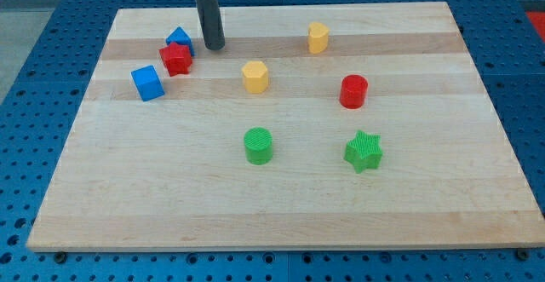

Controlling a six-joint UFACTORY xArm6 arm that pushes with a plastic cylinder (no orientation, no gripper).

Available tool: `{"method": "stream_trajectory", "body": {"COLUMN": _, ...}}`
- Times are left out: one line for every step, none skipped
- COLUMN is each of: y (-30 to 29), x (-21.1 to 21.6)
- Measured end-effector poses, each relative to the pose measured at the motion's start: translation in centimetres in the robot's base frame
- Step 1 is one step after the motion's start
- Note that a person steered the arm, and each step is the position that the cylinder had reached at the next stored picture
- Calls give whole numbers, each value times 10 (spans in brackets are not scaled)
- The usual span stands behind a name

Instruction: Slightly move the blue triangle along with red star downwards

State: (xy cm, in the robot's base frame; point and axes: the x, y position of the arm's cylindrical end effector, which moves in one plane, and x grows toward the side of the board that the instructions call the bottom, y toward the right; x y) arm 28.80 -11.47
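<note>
The blue triangle (179, 37) sits near the board's top left, touching the red star (175, 59) just below it. My tip (213, 47) rests on the board just right of the blue triangle, a small gap apart, and up-right of the red star. The rod rises out of the view's top.
A blue cube (147, 83) lies down-left of the red star. A yellow hexagon (255, 76) sits right of the star, a yellow block (318, 37) at top centre. A red cylinder (353, 91), green cylinder (258, 145) and green star (364, 152) lie lower right. The wooden board (281, 214) ends near all sides.
</note>
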Motion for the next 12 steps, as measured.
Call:
{"method": "stream_trajectory", "body": {"y": -5, "x": 0}}
{"method": "stream_trajectory", "body": {"y": -21, "x": 0}}
{"method": "stream_trajectory", "body": {"y": -21, "x": -7}}
{"method": "stream_trajectory", "body": {"y": -21, "x": -38}}
{"method": "stream_trajectory", "body": {"y": -21, "x": -38}}
{"method": "stream_trajectory", "body": {"y": -56, "x": -38}}
{"method": "stream_trajectory", "body": {"y": -56, "x": -38}}
{"method": "stream_trajectory", "body": {"y": -56, "x": -25}}
{"method": "stream_trajectory", "body": {"y": -56, "x": -11}}
{"method": "stream_trajectory", "body": {"y": -56, "x": -7}}
{"method": "stream_trajectory", "body": {"y": -56, "x": -6}}
{"method": "stream_trajectory", "body": {"y": -57, "x": 2}}
